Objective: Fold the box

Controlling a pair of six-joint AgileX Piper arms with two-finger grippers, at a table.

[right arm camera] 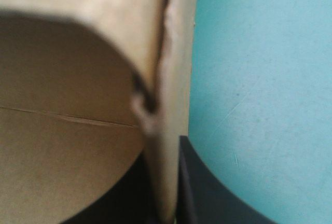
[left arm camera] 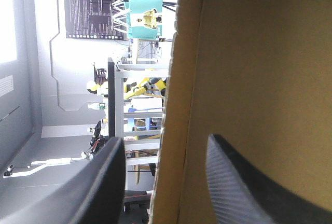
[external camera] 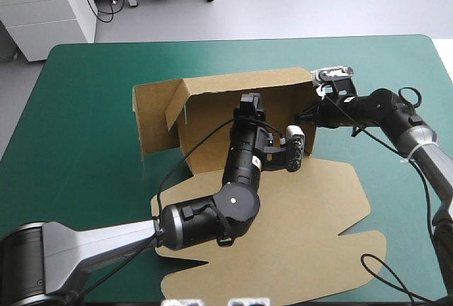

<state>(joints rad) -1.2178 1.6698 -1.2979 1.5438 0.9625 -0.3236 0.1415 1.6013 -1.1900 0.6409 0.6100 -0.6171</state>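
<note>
While the one brown cut-board box (external camera: pixel 311 207) lies mid-table on the teal-green cover (external camera: pixel 85 122), its raised wall stands between the left gripper's (left arm camera: pixel 165 140) two parted black fingers; the right gripper's (right arm camera: pixel 166 182) two clamp a wall edge.

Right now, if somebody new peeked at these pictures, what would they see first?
A brown box sits half built in the middle of the teal-green table, its far walls standing and the rest lying flat toward the near edge. The left gripper is open astride the far wall, and the right gripper pinches the wall at the box's right end.
</note>
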